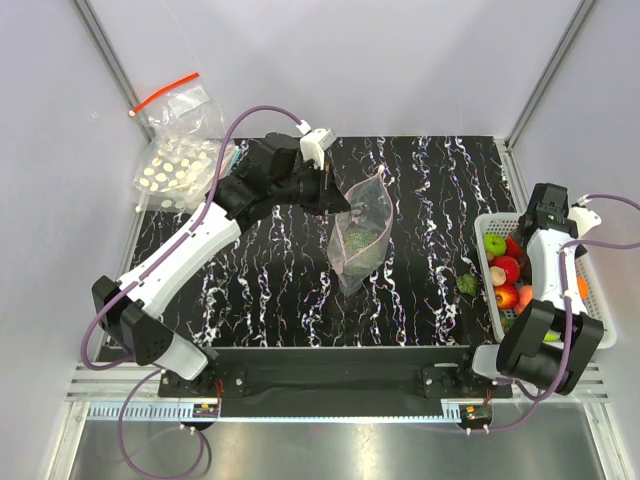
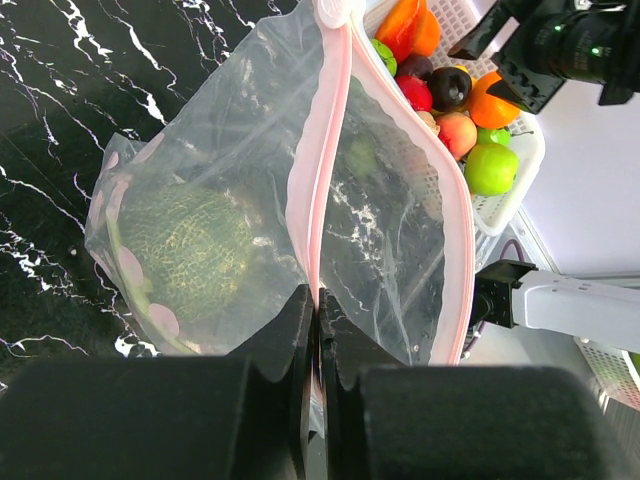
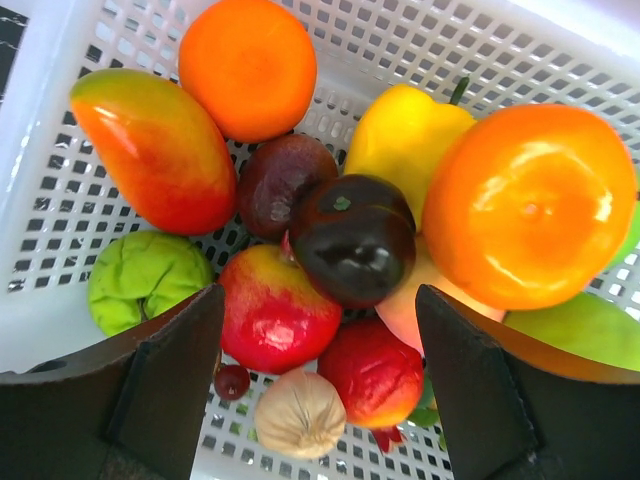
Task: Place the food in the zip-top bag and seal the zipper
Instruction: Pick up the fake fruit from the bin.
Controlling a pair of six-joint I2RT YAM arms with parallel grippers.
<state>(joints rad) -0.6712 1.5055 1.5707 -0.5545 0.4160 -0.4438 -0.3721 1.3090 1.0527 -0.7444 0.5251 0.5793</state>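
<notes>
The clear zip-top bag (image 1: 358, 238) hangs over the middle of the black marbled table, with the dark green bumpy lump (image 1: 355, 244) inside it. My left gripper (image 1: 335, 205) is shut on the bag's pinkish-red zipper strip (image 2: 322, 180). In the left wrist view its jaws (image 2: 318, 300) pinch one lip, the other lip (image 2: 458, 230) bows away, and the mouth gapes. The lump (image 2: 190, 245) shows through the plastic. My right gripper (image 1: 545, 212) is open and empty (image 3: 318, 300) above the fruit basket. An elongated orange-red piece (image 3: 150, 150) lies in the basket, beyond and left of the fingers.
The white mesh basket (image 1: 590, 330) at the right edge holds several fruits, among them an orange (image 3: 530, 205) and a dark plum (image 3: 352, 238). A small green item (image 1: 466, 284) lies on the table left of it. Dotted stacked bags (image 1: 180, 170) and a red-strip bag (image 1: 178, 100) lie far left.
</notes>
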